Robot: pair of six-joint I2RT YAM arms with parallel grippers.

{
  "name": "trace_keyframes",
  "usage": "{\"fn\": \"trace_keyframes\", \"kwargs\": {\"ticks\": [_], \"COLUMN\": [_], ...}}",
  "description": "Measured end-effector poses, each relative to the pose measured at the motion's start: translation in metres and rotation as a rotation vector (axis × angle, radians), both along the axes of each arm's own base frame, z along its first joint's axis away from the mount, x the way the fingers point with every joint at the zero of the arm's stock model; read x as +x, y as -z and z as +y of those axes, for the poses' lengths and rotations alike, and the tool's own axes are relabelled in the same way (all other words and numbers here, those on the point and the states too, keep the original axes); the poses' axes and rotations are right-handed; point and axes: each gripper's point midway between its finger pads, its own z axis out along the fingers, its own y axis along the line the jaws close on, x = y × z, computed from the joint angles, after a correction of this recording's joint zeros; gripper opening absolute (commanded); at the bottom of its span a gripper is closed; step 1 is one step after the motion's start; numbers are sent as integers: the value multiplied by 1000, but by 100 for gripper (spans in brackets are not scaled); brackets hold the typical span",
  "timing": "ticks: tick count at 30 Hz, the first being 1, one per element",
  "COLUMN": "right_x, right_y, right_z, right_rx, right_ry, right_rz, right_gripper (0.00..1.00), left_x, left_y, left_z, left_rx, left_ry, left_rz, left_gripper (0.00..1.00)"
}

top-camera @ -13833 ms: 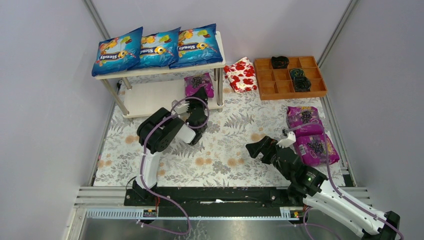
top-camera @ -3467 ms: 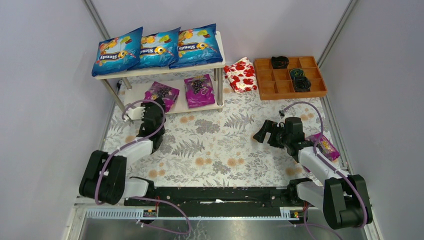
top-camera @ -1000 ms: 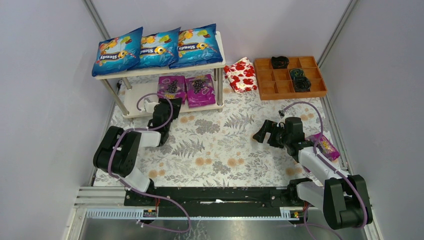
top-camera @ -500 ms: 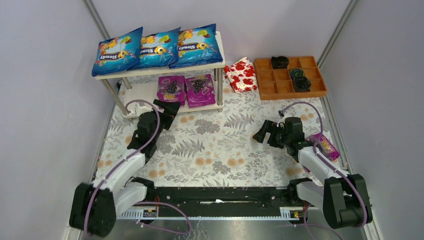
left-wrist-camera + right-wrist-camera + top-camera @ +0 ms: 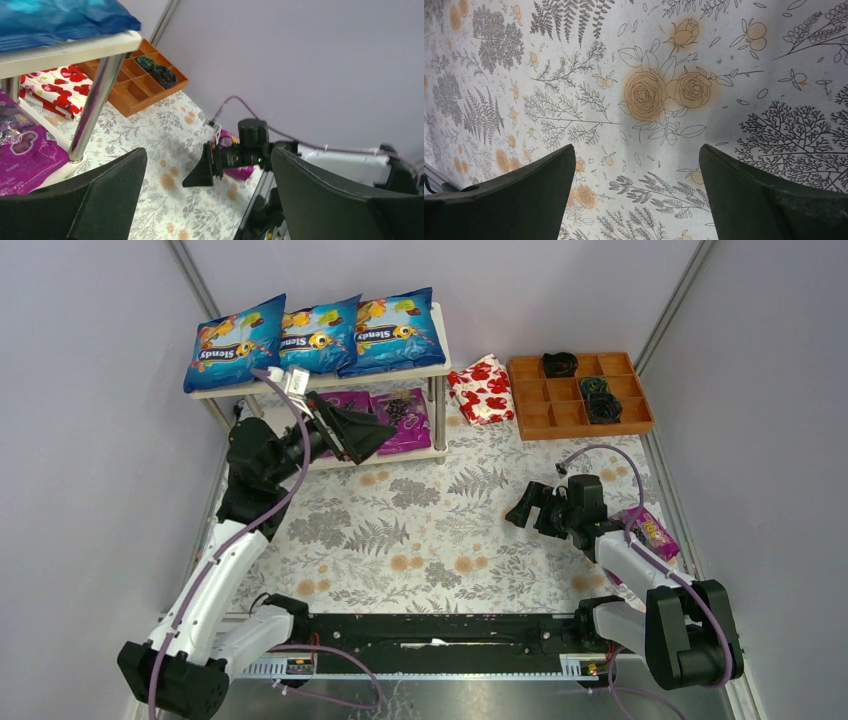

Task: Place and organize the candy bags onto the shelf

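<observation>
Three blue candy bags [image 5: 316, 337] lie in a row on the shelf's [image 5: 400, 373] top board. On the lower board one purple candy bag [image 5: 408, 411] shows mostly, and a second [image 5: 347, 398] is mostly hidden behind my left gripper [image 5: 378, 432]. That gripper hangs open and empty in front of the lower tier, pointing right. In the left wrist view the shelf leg [image 5: 96, 102] and a purple bag [image 5: 24, 156] sit at left. A third purple bag [image 5: 650, 531] lies on the cloth under my right arm. My right gripper [image 5: 525, 508] is open just above the floral cloth [image 5: 644, 95], holding nothing.
A red-and-white floral packet [image 5: 482, 389] lies right of the shelf. A brown compartmented tray [image 5: 580, 395] with dark items stands at the back right. Grey walls close in on both sides. The floral cloth [image 5: 430, 530] covers the table between the arms.
My left gripper has opened and let go of the purple bag on the lower tier. The left arm has risen and swung its gripper to the right. The right arm has moved down and sideways.
</observation>
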Motion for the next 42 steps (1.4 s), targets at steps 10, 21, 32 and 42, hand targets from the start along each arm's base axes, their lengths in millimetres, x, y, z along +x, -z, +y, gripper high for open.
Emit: {"fn": "trace_keyframes", "kwargs": {"ticks": [10, 21, 32, 42], "right_x": [0, 11, 17, -68], "right_y": [1, -16, -106, -88], "right_z": [-7, -46, -217, -292], "right_rx": [-33, -187, -477, -430], "right_ry": [34, 221, 985, 1447], "right_rz": [1, -9, -91, 41], "right_gripper": [100, 100, 100, 100], "left_x": [-21, -45, -53, -54], "left_y": [60, 56, 54, 52], "left_z": [-25, -1, 1, 2], "left_rx": [302, 483, 516, 515], "left_ry": [4, -163, -188, -190], "left_rz": [-21, -166, -205, -211], "left_gripper": [99, 99, 99, 99]}}
